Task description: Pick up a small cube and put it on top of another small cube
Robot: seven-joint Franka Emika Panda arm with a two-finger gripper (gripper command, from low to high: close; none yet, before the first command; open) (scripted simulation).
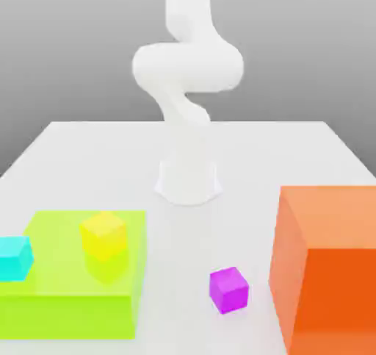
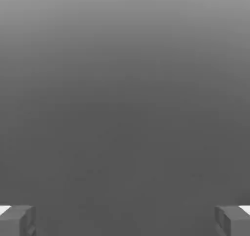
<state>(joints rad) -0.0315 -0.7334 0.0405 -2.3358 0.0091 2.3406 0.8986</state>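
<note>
One white arm (image 1: 187, 74) is seen rising from its round base (image 1: 188, 183) at the far middle of the pale table (image 1: 88, 155); it is folded into a bend above the base, and its upper part is cut off by the frame's edge. In the hand view the gripper (image 2: 125, 220) is shown released; its two grey fingertips (image 2: 17, 220) are set far apart with nothing held between them; a plain grey ground is faced, perhaps floor or backdrop.

Five blocks are listed on the table, all near its front. The small magenta-purple cube (image 1: 228, 289) is set on the bare table surface, between the lime-green slab (image 1: 73, 291) and the large orange block (image 1: 330, 273), apart from both. The small yellow cube (image 1: 103, 234) is placed on top of the slab, near its far edge; the cyan cube (image 1: 15, 258) is lodged at the slab's corner on the exterior view's left. The orange block is stood at the exterior view's right, partly cut off by the frame.
</note>
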